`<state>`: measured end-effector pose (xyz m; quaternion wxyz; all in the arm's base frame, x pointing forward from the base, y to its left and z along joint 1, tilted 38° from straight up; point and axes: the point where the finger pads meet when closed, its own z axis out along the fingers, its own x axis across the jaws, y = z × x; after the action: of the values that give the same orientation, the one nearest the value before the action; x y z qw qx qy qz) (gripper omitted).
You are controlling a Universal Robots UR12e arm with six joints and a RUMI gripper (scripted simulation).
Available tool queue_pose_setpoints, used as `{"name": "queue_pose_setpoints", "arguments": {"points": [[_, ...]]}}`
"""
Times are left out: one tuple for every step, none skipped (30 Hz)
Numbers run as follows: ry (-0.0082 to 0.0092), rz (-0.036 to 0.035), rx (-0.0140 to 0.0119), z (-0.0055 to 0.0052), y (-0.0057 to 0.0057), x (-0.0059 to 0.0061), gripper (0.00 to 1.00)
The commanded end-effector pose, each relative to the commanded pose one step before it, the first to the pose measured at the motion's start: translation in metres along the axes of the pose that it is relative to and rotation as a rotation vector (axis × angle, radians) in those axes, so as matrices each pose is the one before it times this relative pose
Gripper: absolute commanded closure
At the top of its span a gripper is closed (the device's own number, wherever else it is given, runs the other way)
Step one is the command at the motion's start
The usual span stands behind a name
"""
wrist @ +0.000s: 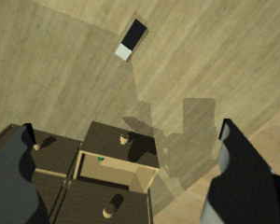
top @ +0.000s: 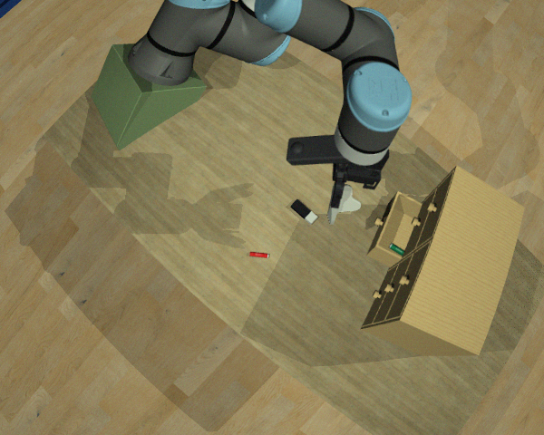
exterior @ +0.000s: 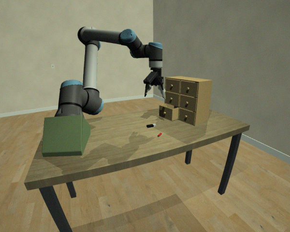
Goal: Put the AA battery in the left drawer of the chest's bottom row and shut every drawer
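The chest [exterior: 188,99] is a boxy block of pale, fine-grained wood with six dark-fronted drawers in two columns, each with a small round wooden knob. It stands upright on the far right part of the wooden table [exterior: 130,154], whose planked top rests on dark square legs. The bottom-left drawer [exterior: 168,112] is pulled partway out, a shallow open box with light wooden walls.

The AA battery [top: 396,249] is a small green cylinder with a pale end, lying inside that open drawer against the side nearer the chest. In the wrist view only a speck of green shows in the drawer's corner [wrist: 101,159], and in the exterior view the drawer wall hides it.

The gripper [exterior: 153,93] hangs above the table just in front of the chest, its dark fingers spread wide with nothing between them. The wrist view shows one finger [wrist: 243,182] at each lower corner.

On the table left of the chest lie a flat black block with a white end [top: 304,209] and, nearer, a small red cylinder [top: 259,255]. The arm rises from a matte green wedge-shaped base [exterior: 64,136] at the left.
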<state>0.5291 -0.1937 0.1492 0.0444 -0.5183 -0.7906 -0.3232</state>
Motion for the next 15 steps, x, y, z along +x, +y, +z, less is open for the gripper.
{"name": "queue_pose_setpoints", "arguments": {"points": [[0.00202,-0.15963,-0.00300,-0.00441,-0.00532,0.00021,0.00],[-0.00015,-0.03012,0.00003,-0.00069,-0.00078,0.00013,0.00],[-0.00006,-0.03086,0.00002,-0.00065,-0.00081,0.00020,0.00],[0.00000,0.00000,0.00000,0.00000,0.00000,0.00000,0.00],[0.00000,0.00000,0.00000,0.00000,0.00000,0.00000,0.00],[-0.00146,-0.03244,-0.00032,-0.00155,-0.00018,-0.00052,0.00],[0.00023,-0.03220,0.00004,-0.00049,-0.00091,0.00043,0.00],[0.00045,-0.03281,0.00008,-0.00037,-0.00099,0.00059,0.00],[0.00062,-0.03342,0.00007,-0.00027,-0.00102,0.00073,0.00],[0.00055,-0.03414,0.00005,-0.00032,-0.00097,0.00073,0.00],[0.00001,-0.03515,0.00018,-0.00072,-0.00078,0.00043,0.00],[-0.00001,-0.03578,0.00011,-0.00072,-0.00074,0.00046,0.00],[-0.00003,-0.03638,0.00006,-0.00073,-0.00069,0.00049,0.00],[-0.00005,-0.03696,0.00002,-0.00073,-0.00065,0.00052,0.00],[-0.00006,-0.03751,-0.00001,-0.00074,-0.00060,0.00054,0.00]]}}
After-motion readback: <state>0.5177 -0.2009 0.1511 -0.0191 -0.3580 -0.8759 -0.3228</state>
